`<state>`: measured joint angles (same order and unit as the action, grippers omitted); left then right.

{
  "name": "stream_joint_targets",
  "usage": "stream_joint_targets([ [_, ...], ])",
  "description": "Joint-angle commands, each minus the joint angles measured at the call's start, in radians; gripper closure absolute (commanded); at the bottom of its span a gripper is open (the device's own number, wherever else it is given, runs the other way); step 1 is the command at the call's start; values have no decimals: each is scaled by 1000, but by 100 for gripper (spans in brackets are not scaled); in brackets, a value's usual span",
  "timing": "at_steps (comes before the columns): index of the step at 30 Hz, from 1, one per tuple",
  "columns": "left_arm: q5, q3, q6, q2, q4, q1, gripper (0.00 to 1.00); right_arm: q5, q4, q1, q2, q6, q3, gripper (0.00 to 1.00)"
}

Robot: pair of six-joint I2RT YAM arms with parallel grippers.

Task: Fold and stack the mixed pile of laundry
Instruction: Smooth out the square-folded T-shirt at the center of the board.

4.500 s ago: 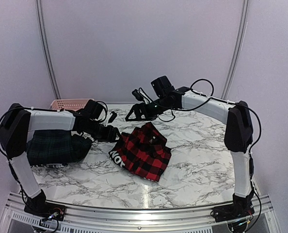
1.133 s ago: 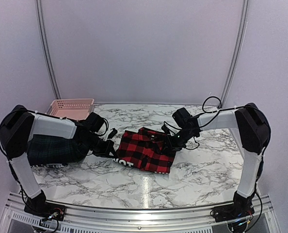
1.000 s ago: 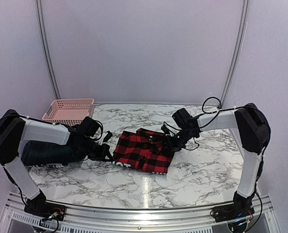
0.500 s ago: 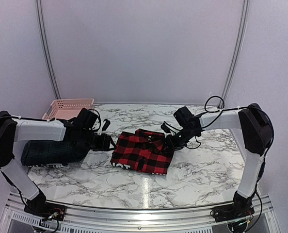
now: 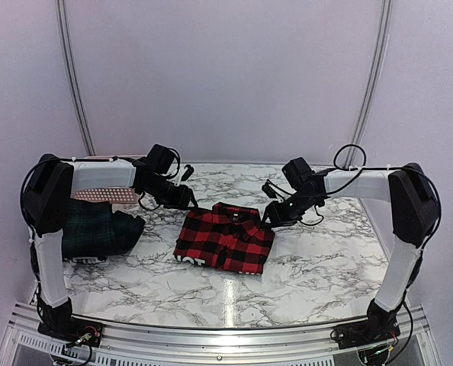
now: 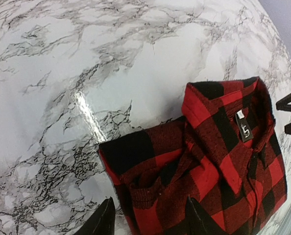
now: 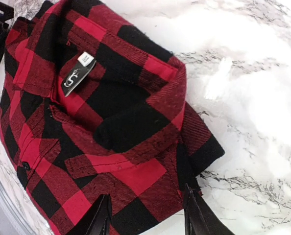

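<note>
- Closing in to grip the far corners looks like the step in hand: the shirt (image 5: 225, 238) lies folded into a compact rectangle at the middle of the table (image 5: 318, 267), collar toward the far side.
- The left gripper (image 6: 149, 199) hangs over the shirt's left edge, fingers apart and empty, with no cloth pinched between them.
- The right gripper (image 7: 146, 192) sits likewise at the shirt's right edge, fingers apart, nothing held.
- When letting go later, each arm should rise straight up before swinging away, so that no fingertip catches a hem and drags the fold open.
- In the left wrist view a layer near the shirt's edge looks a little rumpled, so a light press may be worth it before stacking.
- A green garment (image 5: 97, 229) lies at the table's left, well apart from the shirt and in front of the basket (image 5: 108, 195). It is probably the base of the stack, though whether it is neatly folded cannot be told.
- For the carry, the grippers should grip both short sides through all layers and keep the shirt level.
</note>
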<state>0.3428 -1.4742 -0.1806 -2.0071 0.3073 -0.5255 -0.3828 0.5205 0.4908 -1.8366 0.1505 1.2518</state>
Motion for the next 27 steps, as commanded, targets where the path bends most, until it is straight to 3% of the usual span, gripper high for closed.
stream_joint_targets([
  [1,-8,-95,125,-50,138,-5,49,32,19,-13,-68,22,54,54],
  [7,-18,-182,235,-122,236,-12,50,51,41,-20,-133,-1,57,54],
  [11,-16,-213,266,-146,257,-13,59,65,50,-21,-161,-19,53,55],
  [17,-55,-230,308,-160,271,-14,58,86,60,-21,-186,-40,59,56],
  [19,-83,-234,319,-169,275,-14,64,95,63,-23,-191,-46,58,56],
  [24,-106,-270,268,-179,264,7,95,120,69,-23,-201,-62,56,57],
  [27,-17,-283,148,-180,195,45,100,141,72,-21,-213,-73,58,58],
])
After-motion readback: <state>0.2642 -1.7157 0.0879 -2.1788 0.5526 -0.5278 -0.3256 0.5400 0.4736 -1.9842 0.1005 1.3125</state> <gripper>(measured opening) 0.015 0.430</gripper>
